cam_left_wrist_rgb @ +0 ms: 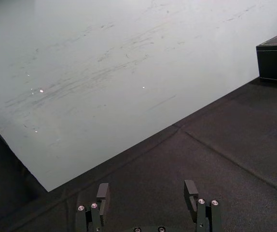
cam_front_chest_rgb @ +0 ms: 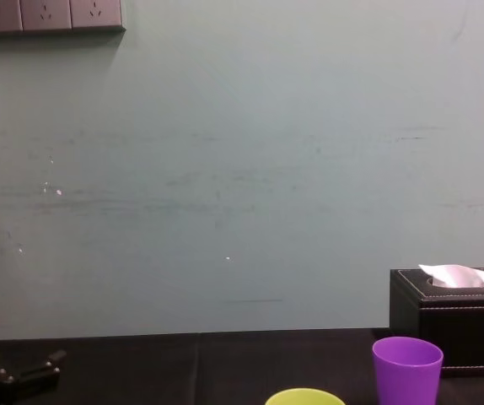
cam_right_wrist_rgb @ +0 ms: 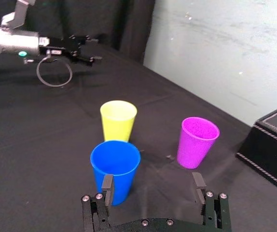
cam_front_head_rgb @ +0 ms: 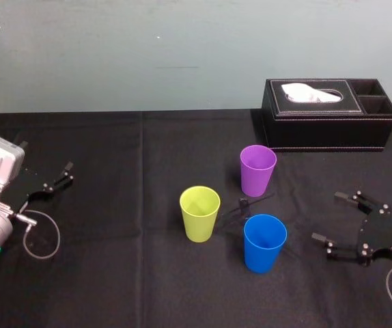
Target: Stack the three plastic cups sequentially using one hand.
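A black tissue box (cam_front_head_rgb: 329,130) is sitting at the worktop's (cam_front_head_rgb: 114,205) far right, a white tissue (cam_front_head_rgb: 311,93) poking out; 3 sockets (cam_front_chest_rgb: 46,15) are showing on the wall (cam_front_chest_rgb: 242,186) behind.

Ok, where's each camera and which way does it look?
Head: high up, looking down at purple cup, blue cup, yellow-green cup, tissue box; left gripper and right gripper, open, at the sides.
Chest: lower, looking across at the wall; left gripper at lower left.
Left wrist: on left arm, facing wall and cloth; own fingers.
Right wrist: on right arm, facing the cups; own fingers.
Shared: head and right wrist both see all three cups.
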